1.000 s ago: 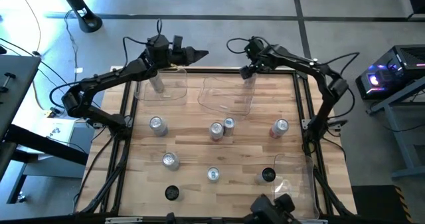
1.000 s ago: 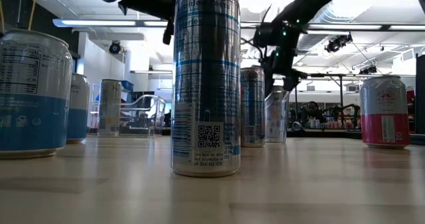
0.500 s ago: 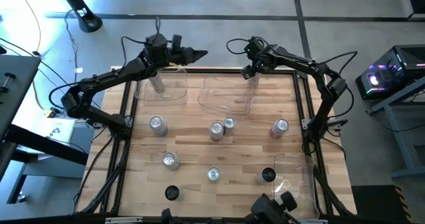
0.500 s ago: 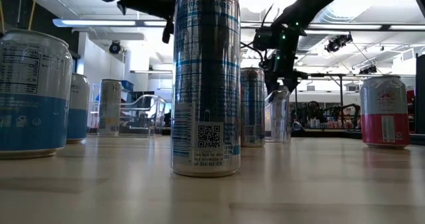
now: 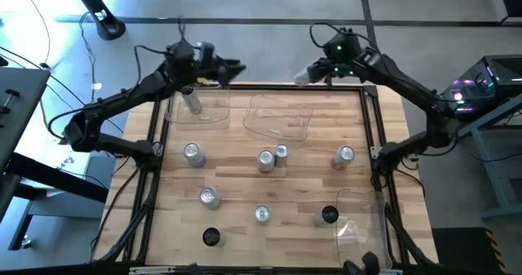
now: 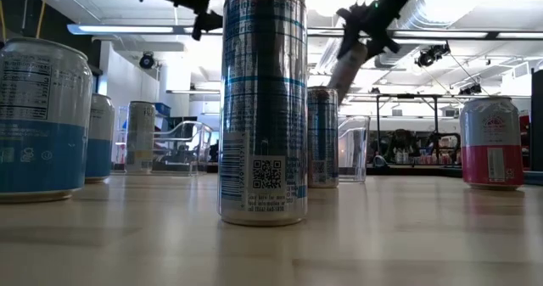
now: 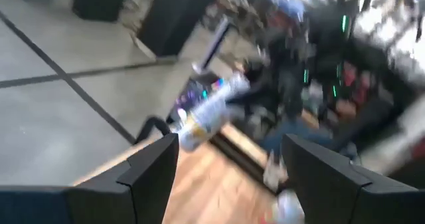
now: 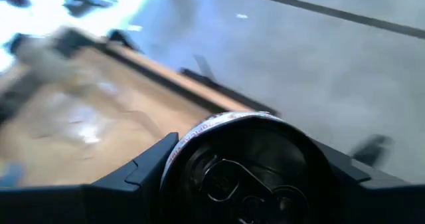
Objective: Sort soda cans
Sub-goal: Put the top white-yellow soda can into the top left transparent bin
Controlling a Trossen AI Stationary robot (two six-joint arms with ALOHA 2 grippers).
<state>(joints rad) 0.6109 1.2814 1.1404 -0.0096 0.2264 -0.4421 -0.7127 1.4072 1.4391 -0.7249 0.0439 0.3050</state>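
High view: right arm carries a can, tilted, past the far edge

My right pincer pinches a silver can at the far edge of the tabletop. The can lies on a slant, its long axis pointing toward the left arm. The middle clear bin sits just on the near side of it, so I judge the can has just come out of that bin and goes next to my left pincer. My left pincer hangs spread and empty above the left bin, where one can stands. Eight more cans wait on the wood.
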